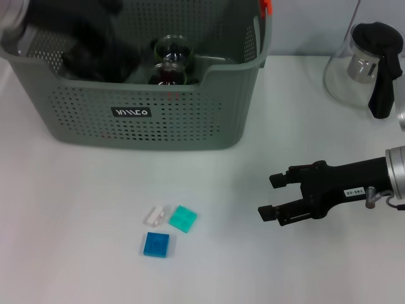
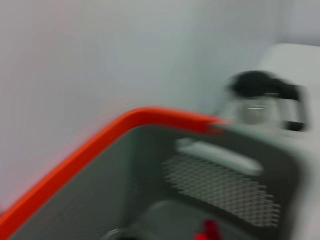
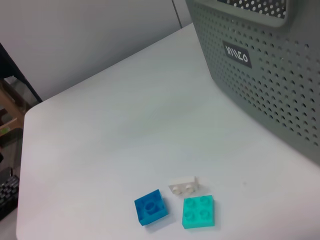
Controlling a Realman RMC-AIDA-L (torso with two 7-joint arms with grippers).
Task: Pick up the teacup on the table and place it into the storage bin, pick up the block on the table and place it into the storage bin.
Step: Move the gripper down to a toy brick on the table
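Right gripper (image 1: 269, 196) has its jaws apart, nothing between them, hovering low over the white table (image 1: 76, 253) at the right, pointing left toward the blocks. Left gripper (image 1: 95, 47) is down inside the storage bin (image 1: 158, 120) at far left; can't tell how its jaws stand. Teacup (image 1: 169, 60) sits in the bin, just right of that gripper. Blue block (image 1: 156, 244), teal block (image 1: 183, 218) and white block (image 1: 155, 215) cluster on the table near of the bin. Glass teapot (image 1: 364, 63) stands far right.
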